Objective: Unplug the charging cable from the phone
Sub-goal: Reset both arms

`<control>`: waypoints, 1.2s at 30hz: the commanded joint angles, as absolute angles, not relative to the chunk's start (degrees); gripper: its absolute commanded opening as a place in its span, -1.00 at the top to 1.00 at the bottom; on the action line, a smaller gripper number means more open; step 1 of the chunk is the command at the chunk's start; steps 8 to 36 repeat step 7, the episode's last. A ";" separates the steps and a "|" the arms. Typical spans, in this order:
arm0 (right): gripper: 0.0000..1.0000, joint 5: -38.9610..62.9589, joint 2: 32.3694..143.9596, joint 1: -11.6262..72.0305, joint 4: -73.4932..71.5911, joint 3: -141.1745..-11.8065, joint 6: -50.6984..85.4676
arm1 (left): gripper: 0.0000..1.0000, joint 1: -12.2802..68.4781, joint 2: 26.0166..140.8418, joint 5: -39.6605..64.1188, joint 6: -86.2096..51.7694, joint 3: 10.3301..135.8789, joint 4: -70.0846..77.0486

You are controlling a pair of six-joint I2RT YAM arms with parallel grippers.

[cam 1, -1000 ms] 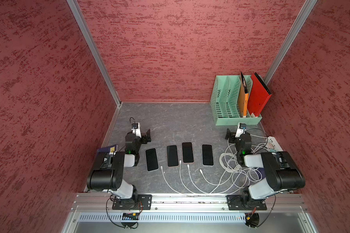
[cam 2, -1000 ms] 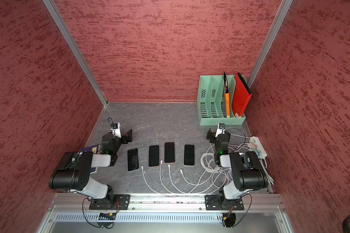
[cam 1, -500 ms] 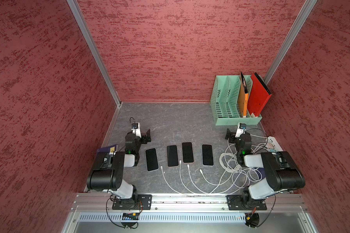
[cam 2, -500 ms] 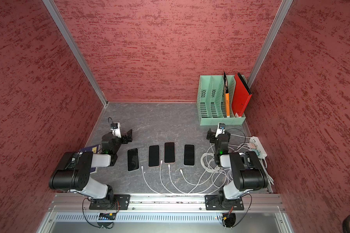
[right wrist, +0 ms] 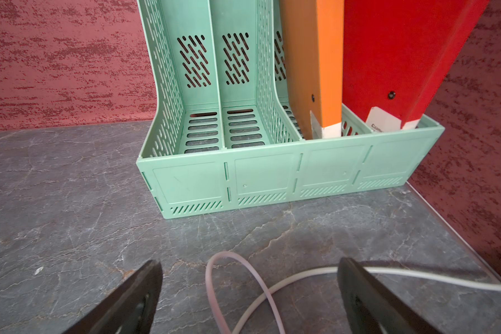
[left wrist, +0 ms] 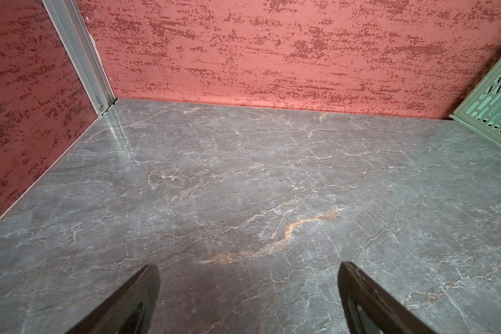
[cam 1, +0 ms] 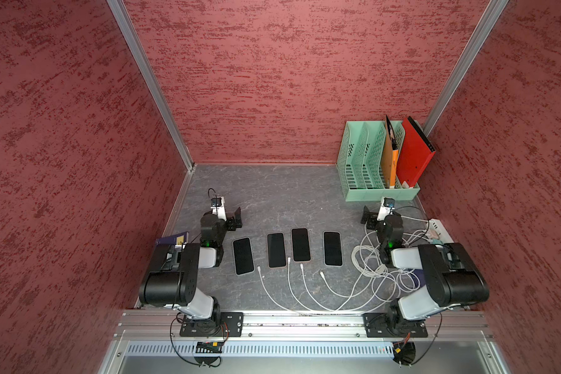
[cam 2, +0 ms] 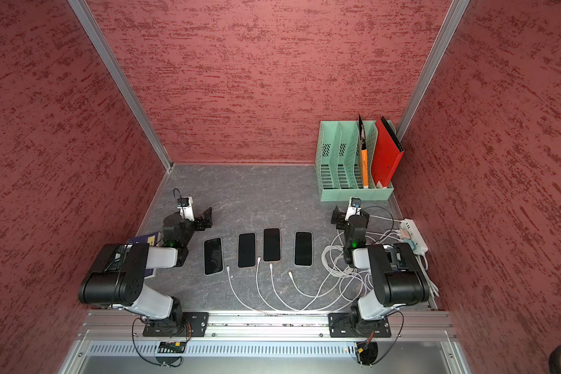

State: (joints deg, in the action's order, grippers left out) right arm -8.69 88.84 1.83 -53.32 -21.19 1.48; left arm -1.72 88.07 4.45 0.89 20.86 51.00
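Note:
Several black phones lie in a row mid-table in both top views. White charging cables run from the right toward them. One plug lies right at the near end of the third phone; I cannot tell if it is seated. The other plugs lie loose beside the phones. My left gripper hovers open over bare table, behind the leftmost phone. My right gripper is open too, low over a cable loop, behind and right of the rightmost phone.
A green file holder with an orange folder and a red folder stands at the back right. A white power strip and coiled cables lie by the right arm. A dark blue book is by the left arm.

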 commanded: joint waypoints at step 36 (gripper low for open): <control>-0.97 -7.80 88.63 1.42 -54.78 -20.88 0.90 | -0.99 -2.07 87.34 5.07 1.44 21.64 50.98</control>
